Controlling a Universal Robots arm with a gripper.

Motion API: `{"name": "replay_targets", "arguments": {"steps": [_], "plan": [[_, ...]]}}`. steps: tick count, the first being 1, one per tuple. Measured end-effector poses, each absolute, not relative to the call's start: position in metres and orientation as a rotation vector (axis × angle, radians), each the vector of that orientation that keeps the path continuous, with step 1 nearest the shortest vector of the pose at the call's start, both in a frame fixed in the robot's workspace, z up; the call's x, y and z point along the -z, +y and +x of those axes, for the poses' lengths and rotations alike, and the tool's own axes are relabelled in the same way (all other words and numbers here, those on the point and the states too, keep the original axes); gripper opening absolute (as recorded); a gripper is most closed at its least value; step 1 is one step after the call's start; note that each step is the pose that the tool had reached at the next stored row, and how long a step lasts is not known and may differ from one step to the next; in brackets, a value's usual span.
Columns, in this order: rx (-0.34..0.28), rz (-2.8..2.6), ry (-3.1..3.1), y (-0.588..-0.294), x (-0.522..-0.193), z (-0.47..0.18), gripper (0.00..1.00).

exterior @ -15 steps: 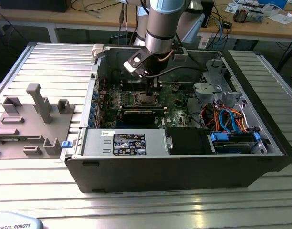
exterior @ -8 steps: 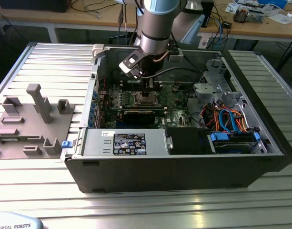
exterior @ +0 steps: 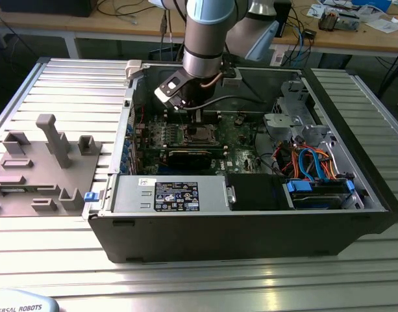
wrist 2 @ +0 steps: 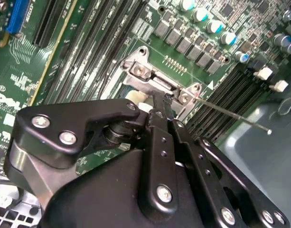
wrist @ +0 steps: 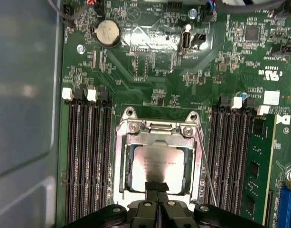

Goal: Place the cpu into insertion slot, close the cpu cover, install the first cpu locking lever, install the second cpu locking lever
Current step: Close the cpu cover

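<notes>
The cpu (wrist: 157, 164) lies flat in the insertion slot, whose dark rim (wrist: 127, 172) shows around the chip. The silver cpu cover (wrist: 120, 161) lies down around the chip, hinged at its far edge (wrist 2: 152, 78). My gripper (wrist: 157, 186) is shut, its two black fingertips pressed together with nothing between them, resting at the near edge of the chip and cover. In the exterior view the gripper (exterior: 197, 118) reaches down into the open computer case over the green motherboard (exterior: 234, 146). A thin wire locking lever (wrist: 208, 178) runs along one side of the socket; its free end (wrist 2: 268, 131) stands clear of the board.
Long black memory slots (wrist: 86, 156) flank the socket on both sides, with a green memory module (wrist: 259, 166) in one. The grey case wall (wrist: 22, 118) is close by. A drive cage and cables (exterior: 309, 162), the power supply (exterior: 176, 195) and a grey fixture tray (exterior: 43, 162) surround the work area.
</notes>
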State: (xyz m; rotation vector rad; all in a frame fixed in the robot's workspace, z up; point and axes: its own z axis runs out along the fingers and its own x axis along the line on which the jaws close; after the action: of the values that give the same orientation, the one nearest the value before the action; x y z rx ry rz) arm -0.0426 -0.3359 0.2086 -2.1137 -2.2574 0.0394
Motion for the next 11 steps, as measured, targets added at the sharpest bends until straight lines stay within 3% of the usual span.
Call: {"name": "replay_targets", "arguments": {"steps": [11], "plan": [[-0.04,-2.113,-2.257,-0.3358,-0.2079,-0.0409,0.11]]}}
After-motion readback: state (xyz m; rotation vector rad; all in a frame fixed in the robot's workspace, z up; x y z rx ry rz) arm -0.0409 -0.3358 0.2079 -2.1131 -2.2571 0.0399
